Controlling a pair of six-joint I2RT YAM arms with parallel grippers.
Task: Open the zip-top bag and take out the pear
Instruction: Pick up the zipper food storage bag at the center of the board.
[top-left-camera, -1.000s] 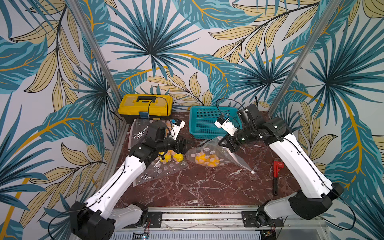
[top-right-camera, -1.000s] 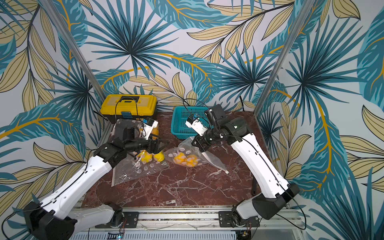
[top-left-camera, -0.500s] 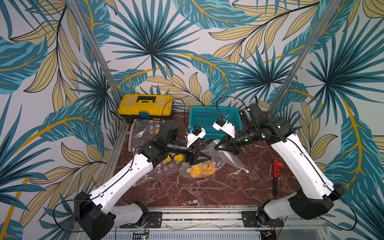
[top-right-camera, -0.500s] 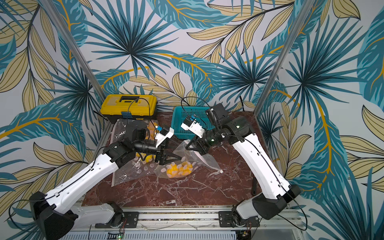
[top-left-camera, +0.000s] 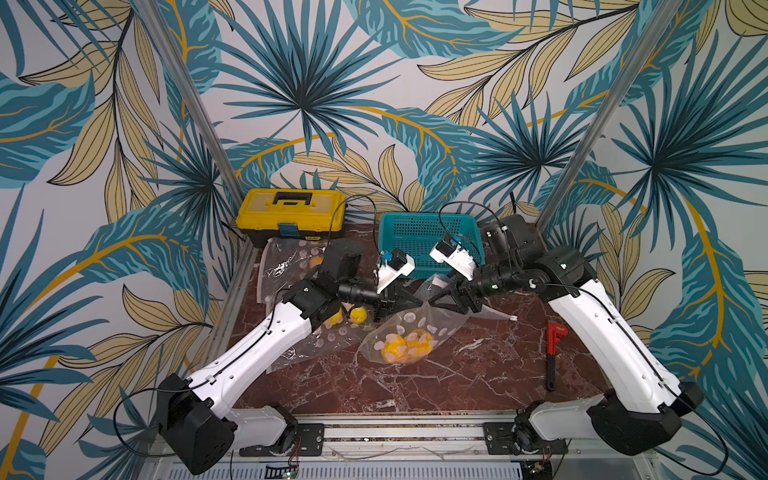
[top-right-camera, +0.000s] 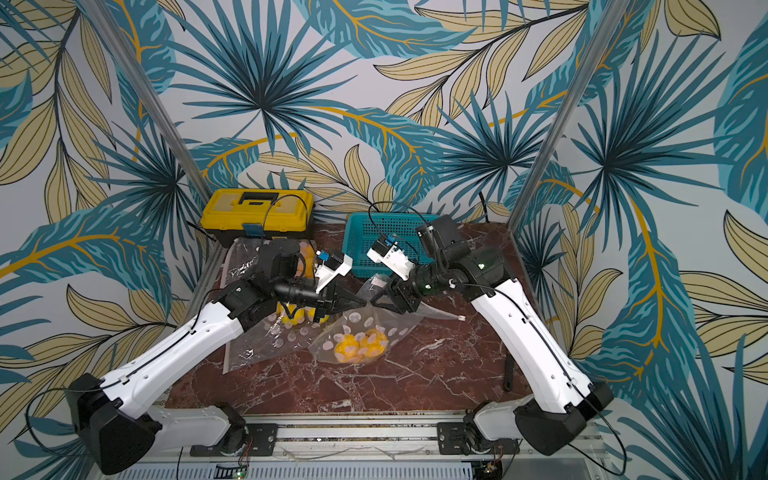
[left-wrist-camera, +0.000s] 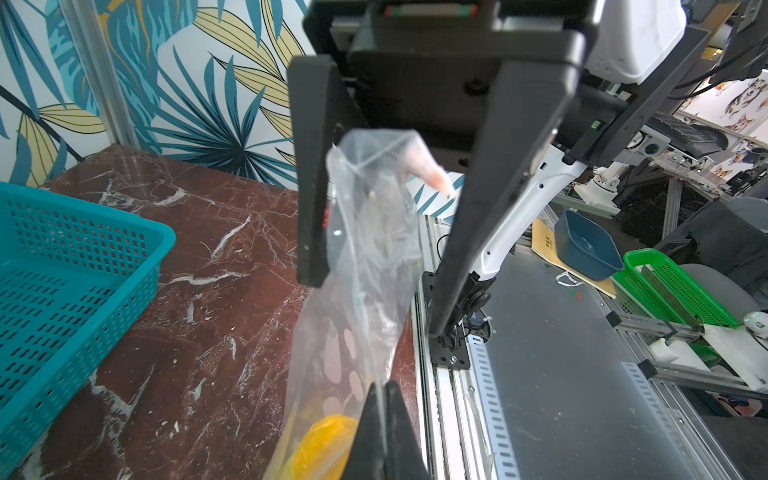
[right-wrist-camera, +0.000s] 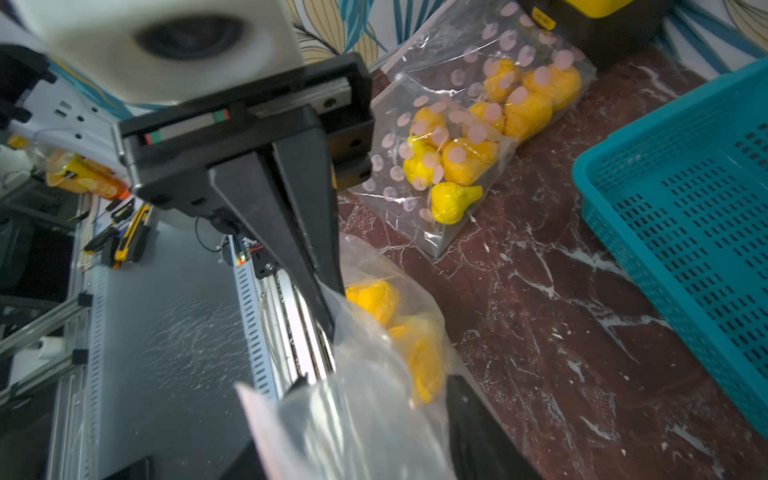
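Left gripper (left-wrist-camera: 381, 390) has clamped the zip-top bag (top-left-camera: 415, 328) of two pears (top-left-camera: 405, 345); right gripper (left-wrist-camera: 372, 305) has spread its fingers.

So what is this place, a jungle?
Probably a robot lab, not a jungle: the leaves are wallpaper. Two robot arms sit on a metal rail, and beyond the table there's workshop clutter like a green bin.

Clear, pale-dotted zip-top bag (top-left-camera: 430, 323) at centre of worktop (top-left-camera: 457, 386), far end lifted; yellow pears (top-left-camera: 405, 348) sagging inside near end
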